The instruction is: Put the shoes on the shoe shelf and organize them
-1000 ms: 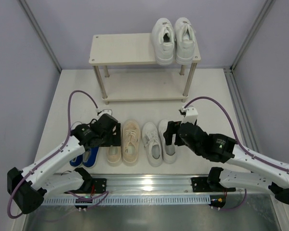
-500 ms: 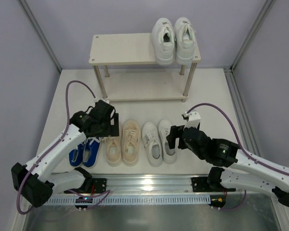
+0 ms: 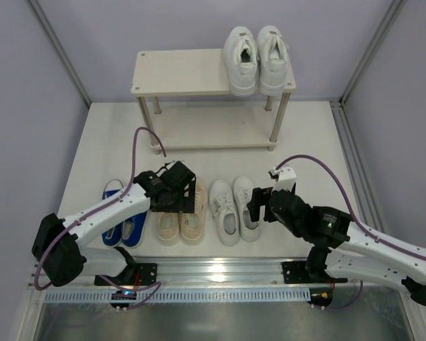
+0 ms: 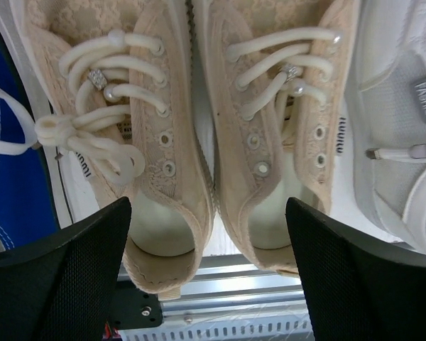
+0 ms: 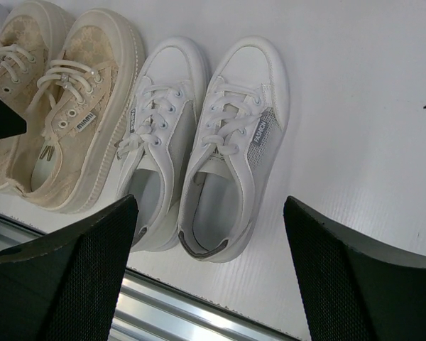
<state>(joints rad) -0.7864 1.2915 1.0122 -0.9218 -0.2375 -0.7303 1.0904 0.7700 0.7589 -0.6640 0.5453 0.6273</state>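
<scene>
Left wrist view: your left claw is hanging wide open over the heels of the beige pair, straddling both shoes, probably for lifting them together. Right claw is hovering released above the small white pair. Both pairs are sitting along the near edge of the table beside the blue pair. The shelf is standing at the far edge, big white pair occupying its top right end.
</scene>
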